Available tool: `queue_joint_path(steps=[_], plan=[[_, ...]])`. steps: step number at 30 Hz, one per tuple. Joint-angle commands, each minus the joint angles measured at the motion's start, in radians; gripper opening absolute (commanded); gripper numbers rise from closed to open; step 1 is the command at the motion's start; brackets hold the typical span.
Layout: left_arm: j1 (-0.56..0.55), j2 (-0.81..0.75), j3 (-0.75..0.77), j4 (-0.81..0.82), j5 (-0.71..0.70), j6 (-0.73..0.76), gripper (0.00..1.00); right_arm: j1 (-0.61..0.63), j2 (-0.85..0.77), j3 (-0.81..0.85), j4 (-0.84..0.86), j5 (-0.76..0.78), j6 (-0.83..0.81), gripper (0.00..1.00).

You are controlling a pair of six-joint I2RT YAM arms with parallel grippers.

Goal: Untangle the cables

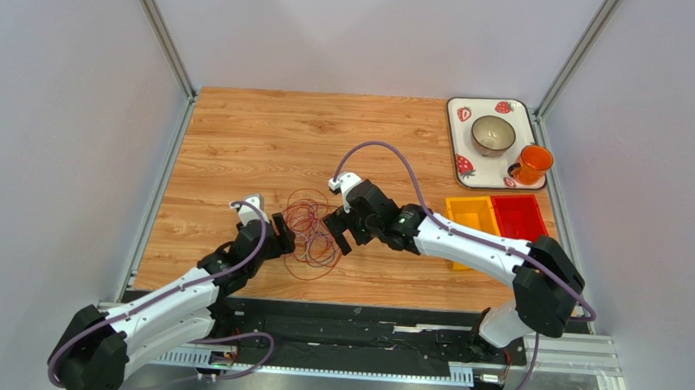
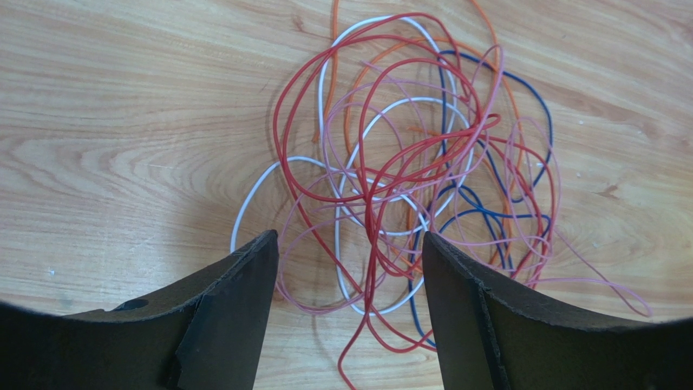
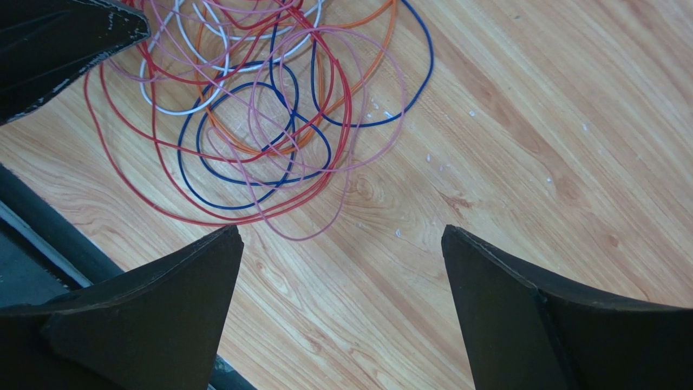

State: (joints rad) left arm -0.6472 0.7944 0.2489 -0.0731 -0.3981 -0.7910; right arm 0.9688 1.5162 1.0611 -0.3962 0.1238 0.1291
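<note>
The cables (image 1: 311, 233) lie heaped near the worktop's (image 1: 265, 137) front edge, between left gripper (image 2: 350, 252) and right gripper (image 3: 342, 236), both spread, pinching nothing. Light, limp, probably slippery: pinch one outer strand.

I see the cables (image 1: 311, 235) as one tangle of red and dark loops on the tabletop (image 1: 256, 137), nearer to its near edge. My left claw (image 1: 285, 234) is at the left side of the tangle. My right claw (image 1: 338, 232) is at the right side, with its fingers spread. A tray (image 1: 457, 140) in the far right corner carries a bowl (image 1: 493, 134) and an orange cup (image 1: 531, 164).
</note>
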Motion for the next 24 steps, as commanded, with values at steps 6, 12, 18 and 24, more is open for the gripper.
queue_joint_path(steps=[6, 12, 18, 24], plan=[[0.0, -0.026, -0.023, 0.102, -0.007, -0.034, 0.74, 0.028, 0.174, 0.112, 0.066, 0.007, -0.068, 1.0], [0.001, -0.006, -0.017, 0.111, -0.004, -0.034, 0.73, 0.028, 0.274, 0.214, 0.049, 0.052, -0.115, 0.99], [0.0, 0.029, -0.004, 0.116, 0.001, -0.03, 0.73, 0.028, 0.332, 0.273, 0.016, 0.043, -0.157, 0.99], [0.0, 0.035, -0.002, 0.119, 0.002, -0.031, 0.73, 0.034, 0.344, 0.293, -0.007, 0.001, -0.174, 0.99]])
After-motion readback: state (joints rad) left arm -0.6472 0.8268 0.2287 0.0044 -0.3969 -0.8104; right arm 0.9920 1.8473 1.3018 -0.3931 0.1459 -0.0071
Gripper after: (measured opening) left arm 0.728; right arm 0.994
